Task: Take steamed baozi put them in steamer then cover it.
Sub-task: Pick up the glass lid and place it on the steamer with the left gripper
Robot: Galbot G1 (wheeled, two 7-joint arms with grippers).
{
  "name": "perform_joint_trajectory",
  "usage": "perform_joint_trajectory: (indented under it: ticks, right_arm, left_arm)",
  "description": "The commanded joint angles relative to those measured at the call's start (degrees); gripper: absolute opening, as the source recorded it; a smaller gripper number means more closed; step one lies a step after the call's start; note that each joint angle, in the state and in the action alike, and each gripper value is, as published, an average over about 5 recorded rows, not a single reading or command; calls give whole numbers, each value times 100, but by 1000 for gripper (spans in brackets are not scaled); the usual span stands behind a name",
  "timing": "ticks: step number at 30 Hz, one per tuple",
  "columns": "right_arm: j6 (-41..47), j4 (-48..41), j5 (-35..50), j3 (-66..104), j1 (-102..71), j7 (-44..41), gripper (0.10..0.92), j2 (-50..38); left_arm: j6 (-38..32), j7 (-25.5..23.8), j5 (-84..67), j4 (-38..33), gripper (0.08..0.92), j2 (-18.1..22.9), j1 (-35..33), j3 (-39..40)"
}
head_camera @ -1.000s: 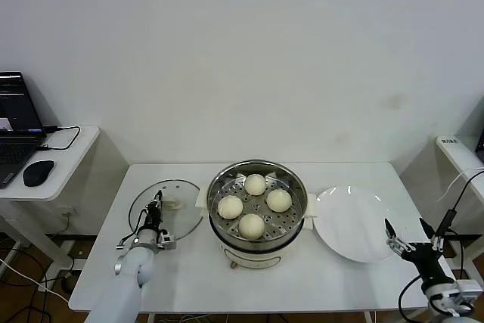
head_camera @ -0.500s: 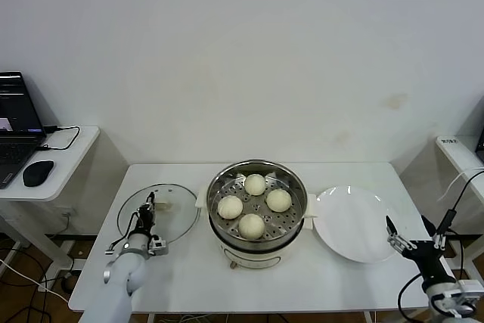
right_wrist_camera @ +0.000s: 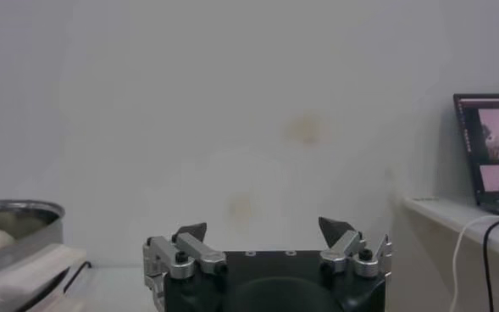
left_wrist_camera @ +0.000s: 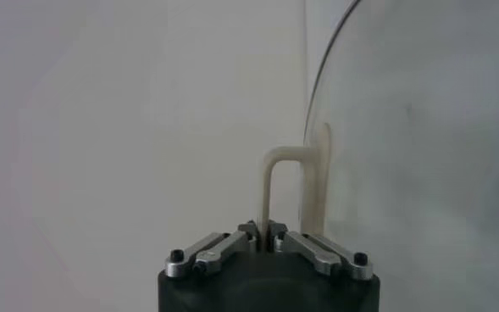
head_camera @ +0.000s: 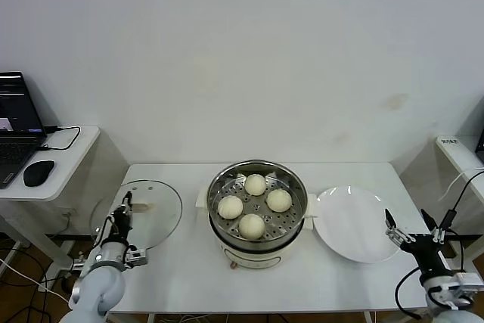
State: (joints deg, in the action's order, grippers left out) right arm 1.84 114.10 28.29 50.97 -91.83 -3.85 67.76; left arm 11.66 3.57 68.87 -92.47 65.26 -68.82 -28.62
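Note:
Several cream-white baozi (head_camera: 252,225) sit on the perforated tray inside the steel steamer (head_camera: 293,175) at the table's middle. My left gripper (head_camera: 122,209) is shut on the cream handle (left_wrist_camera: 268,182) of the clear glass cover (head_camera: 155,213). It holds the cover roughly level over the table's left end, left of the steamer. In the left wrist view the glass (left_wrist_camera: 418,127) shows beside the handle. My right gripper (head_camera: 411,229) is open and empty at the table's front right corner, right of the white plate (head_camera: 352,225).
A side table at the far left carries a laptop (head_camera: 17,122) and a mouse (head_camera: 38,172). Another small table (head_camera: 457,149) stands at the far right. The steamer rim also shows in the right wrist view (right_wrist_camera: 12,222).
My left gripper has lifted the cover off the table and carried it left and toward the front, keeping it roughly level. The right gripper has barely moved.

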Motion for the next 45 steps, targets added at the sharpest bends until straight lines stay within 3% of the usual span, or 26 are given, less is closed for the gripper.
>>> perform_joint_trajectory:
  ticks: [1,7,12,26,36,45]
  right_arm:
    - [657,-26,-238,-72,146,344,823,-17]
    - [806,-115,-284,-178,340,386,823,-30]
    - [903,-247,-405,-277,513,372,823,-28]
    - [956,-488,-610,-297,688,325,823,16]
    - [931,-688,-706,-274,739,277,823,19]
    - [872,-849,-721,-279,785,269,823,24]
  left_arm:
    - [1185,-1087,-102,-2622,141,-159,-965,-585]
    - [1805,-1231,283,-3330,141,-113,-681,71]
    - [2201,-1473,674,-3298,141,212,-105,993]
    - [2287,-1798,1247,-2284,141,1319,811,2513]
    - [2292,-1937,1899,-1322,141,2193,1338,3040]
    - [2299,-2118,2304,-891,141,2640,1445,3330]
